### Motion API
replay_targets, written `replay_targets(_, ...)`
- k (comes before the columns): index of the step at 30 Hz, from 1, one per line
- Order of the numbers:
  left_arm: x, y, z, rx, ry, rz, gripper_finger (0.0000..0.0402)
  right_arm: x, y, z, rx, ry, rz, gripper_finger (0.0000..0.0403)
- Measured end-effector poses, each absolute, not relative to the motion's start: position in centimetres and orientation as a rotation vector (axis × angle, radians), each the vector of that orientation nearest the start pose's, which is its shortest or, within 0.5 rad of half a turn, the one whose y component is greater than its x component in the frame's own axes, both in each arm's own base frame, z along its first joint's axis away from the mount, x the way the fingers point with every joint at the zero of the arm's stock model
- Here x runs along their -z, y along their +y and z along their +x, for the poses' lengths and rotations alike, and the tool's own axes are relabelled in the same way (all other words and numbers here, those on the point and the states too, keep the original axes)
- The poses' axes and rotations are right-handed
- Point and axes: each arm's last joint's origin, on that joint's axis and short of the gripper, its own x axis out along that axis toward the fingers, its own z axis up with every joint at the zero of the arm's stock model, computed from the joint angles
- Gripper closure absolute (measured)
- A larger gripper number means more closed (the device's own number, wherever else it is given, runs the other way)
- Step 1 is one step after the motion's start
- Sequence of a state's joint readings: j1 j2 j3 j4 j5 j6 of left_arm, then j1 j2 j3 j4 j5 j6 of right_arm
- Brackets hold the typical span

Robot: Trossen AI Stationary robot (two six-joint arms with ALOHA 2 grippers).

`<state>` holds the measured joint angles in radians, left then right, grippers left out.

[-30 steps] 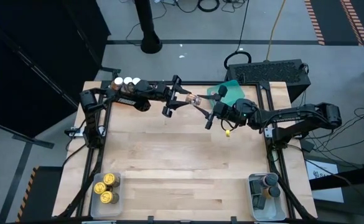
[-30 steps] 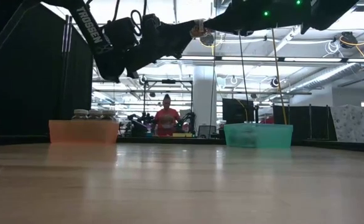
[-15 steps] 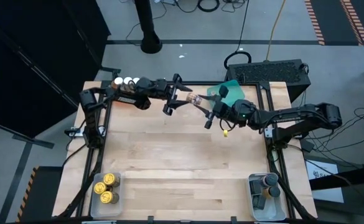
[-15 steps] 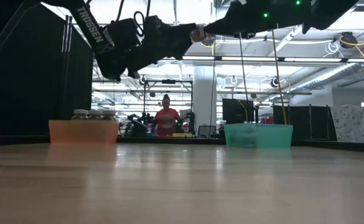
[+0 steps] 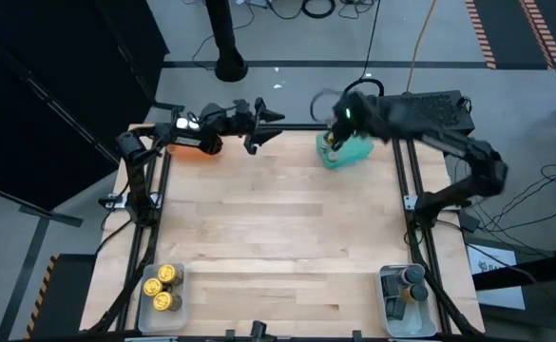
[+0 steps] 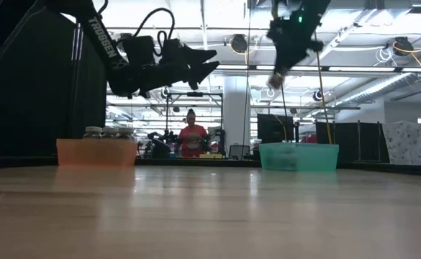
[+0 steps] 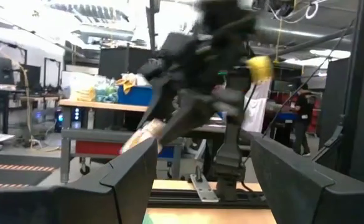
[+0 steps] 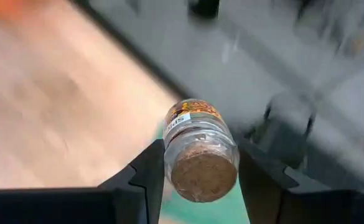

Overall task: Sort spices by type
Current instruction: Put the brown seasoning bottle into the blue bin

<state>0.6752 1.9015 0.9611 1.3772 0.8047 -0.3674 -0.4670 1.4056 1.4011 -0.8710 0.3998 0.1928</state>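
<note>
The right gripper [image 8: 200, 180] clamps a small clear cylindrical spice jar with brownish contents [image 8: 199, 149] between its fingers, raised above the teal rectangular tray [image 5: 346, 150] in the upper right of the high view. The left gripper [image 5: 258, 126], jaws spread wide and empty, hangs in the upper middle, beside the orange tray [image 6: 96, 152]. Yellow-lidded jars [image 5: 161, 287] sit at lower left, dark-lidded jars [image 5: 408, 282] at lower right.

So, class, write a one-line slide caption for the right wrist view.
Right gripper holds a spice jar between its fingers, above the table's far edge.
</note>
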Motion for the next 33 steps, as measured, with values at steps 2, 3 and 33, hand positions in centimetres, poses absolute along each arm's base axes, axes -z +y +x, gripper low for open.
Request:
replay_targets(2,-22.8,22.0,30.8,0.188,-0.293,-0.07,0.0137,-34.4,-16.6,24.1,0.869,0.956,0.324,0.0259)
replay_targets(3,-22.8,21.8,30.9,0.196,-0.293,-0.068,0.0137,-33.8,-18.0,24.0,0.843,1.026,0.377,0.0259)
replay_targets(33,-22.6,20.7,31.5,0.312,-0.253,-0.056,0.0136,-21.8,-27.8,24.2,0.692,1.45,0.575,0.0209)
